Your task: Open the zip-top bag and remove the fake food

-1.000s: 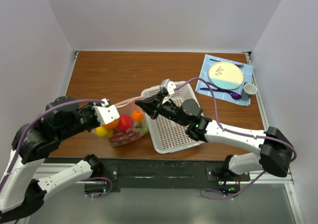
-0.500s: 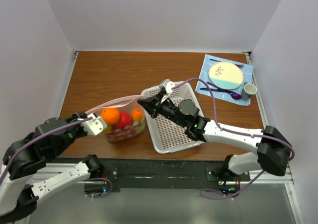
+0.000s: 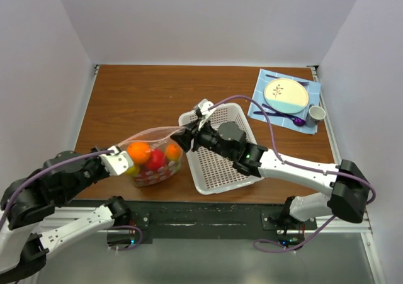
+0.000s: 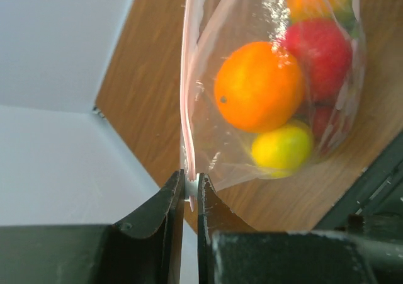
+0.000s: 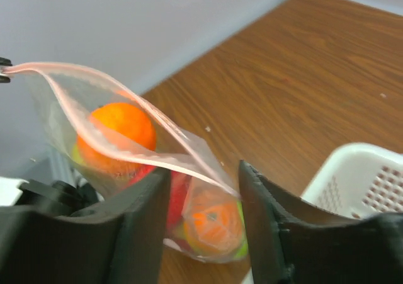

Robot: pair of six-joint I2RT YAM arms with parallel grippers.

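You are opening the zip-top bag (image 3: 151,163): the left tool (image 4: 191,191) pinches its pink strip (image 4: 184,76), while the right tool (image 5: 201,172) straddles the other end, jaws apart. Next, clamp one lip.

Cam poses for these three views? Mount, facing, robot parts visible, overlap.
Top external: fixed above and behind the robot, looking down on the table; left arm, right arm, left tool, right tool show.
Left wrist: on left arm, looking along its fingers pinching the zip-top bag's edge.
Right wrist: on right arm, facing the bag's mouth between its fingers.
Shared: all see the bag and orange.
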